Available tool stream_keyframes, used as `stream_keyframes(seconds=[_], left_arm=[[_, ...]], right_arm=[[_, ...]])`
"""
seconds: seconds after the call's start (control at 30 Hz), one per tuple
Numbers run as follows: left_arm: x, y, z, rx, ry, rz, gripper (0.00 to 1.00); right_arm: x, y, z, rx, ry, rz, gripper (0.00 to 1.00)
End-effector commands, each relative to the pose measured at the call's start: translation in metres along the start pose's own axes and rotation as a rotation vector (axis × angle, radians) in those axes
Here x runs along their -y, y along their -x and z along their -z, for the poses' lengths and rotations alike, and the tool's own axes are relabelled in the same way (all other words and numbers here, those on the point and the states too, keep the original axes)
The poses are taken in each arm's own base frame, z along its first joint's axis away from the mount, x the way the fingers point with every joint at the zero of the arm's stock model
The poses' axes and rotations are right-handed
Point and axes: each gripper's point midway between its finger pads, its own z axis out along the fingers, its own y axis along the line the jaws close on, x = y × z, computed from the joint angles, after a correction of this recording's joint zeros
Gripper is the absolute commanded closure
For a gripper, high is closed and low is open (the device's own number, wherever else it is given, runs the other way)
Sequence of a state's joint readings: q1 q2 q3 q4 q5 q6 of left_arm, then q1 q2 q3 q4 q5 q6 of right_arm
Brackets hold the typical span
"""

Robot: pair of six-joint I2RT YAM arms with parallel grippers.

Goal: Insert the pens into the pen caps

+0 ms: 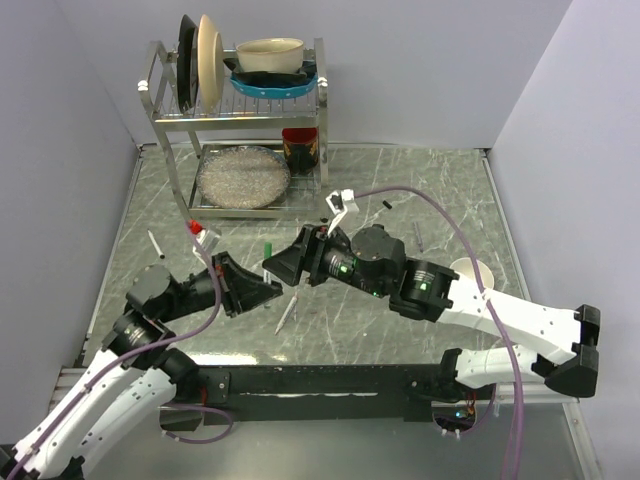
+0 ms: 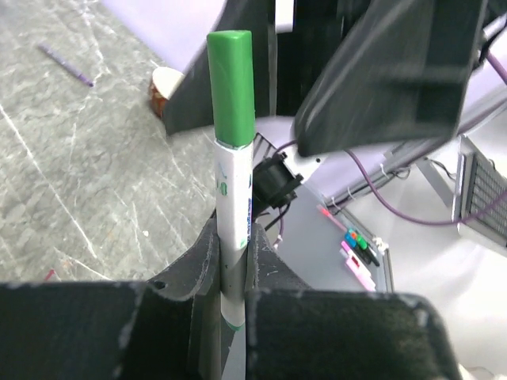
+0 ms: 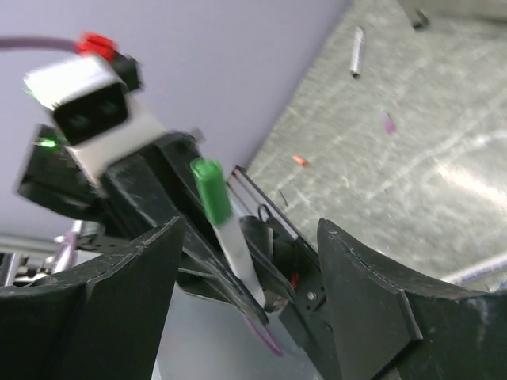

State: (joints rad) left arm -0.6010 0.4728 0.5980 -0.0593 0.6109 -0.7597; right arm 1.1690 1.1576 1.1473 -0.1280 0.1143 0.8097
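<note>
My left gripper [image 2: 235,237] is shut on the whitish barrel of a pen [image 2: 234,198] and holds it upright off the table. A green cap [image 2: 231,87] sits on the pen's upper end. In the right wrist view the same pen [image 3: 238,249] and its green cap [image 3: 211,190] stand between my right gripper's fingers [image 3: 372,293]. My right gripper [image 3: 252,229] is open and empty, with its jaws on either side of the pen, apart from it. In the top view the two grippers, left [image 1: 272,290] and right [image 1: 280,262], meet at mid-table. Three more pens [image 1: 286,315] [image 1: 155,243] lie on the table.
A metal dish rack [image 1: 160,120] with plates and bowls stands at the back left. A white cup [image 1: 472,275] stands behind my right arm. Small dark pieces [image 1: 385,204] [image 1: 418,238] lie on the marble table [image 1: 560,250] behind my right arm.
</note>
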Motion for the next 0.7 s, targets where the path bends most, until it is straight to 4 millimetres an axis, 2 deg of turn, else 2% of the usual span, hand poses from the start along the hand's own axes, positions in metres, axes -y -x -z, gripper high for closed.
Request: stream_keyframes(seconds=[0.0, 0.2, 0.37, 0.67], left_arm=[[0.021, 0.005, 0.009, -0.009, -0.063, -0.086, 0.99], [0.028, 0.002, 0.013, -0.031, -0.092, -0.104, 0.99], [0.034, 0.002, 0.014, -0.027, -0.123, -0.113, 0.99], [0.034, -0.002, 0.011, -0.049, -0.142, -0.092, 0.99]], right_arm=[[-0.041, 0.024, 0.016, 0.019, 0.123, 0.086, 0.24], [-0.061, 0.036, 0.019, 0.022, 0.172, 0.154, 0.25], [-0.063, 0.039, 0.014, 0.023, 0.169, 0.183, 0.32], [-0.06, 0.032, 0.0, 0.0, 0.159, 0.195, 0.44]])
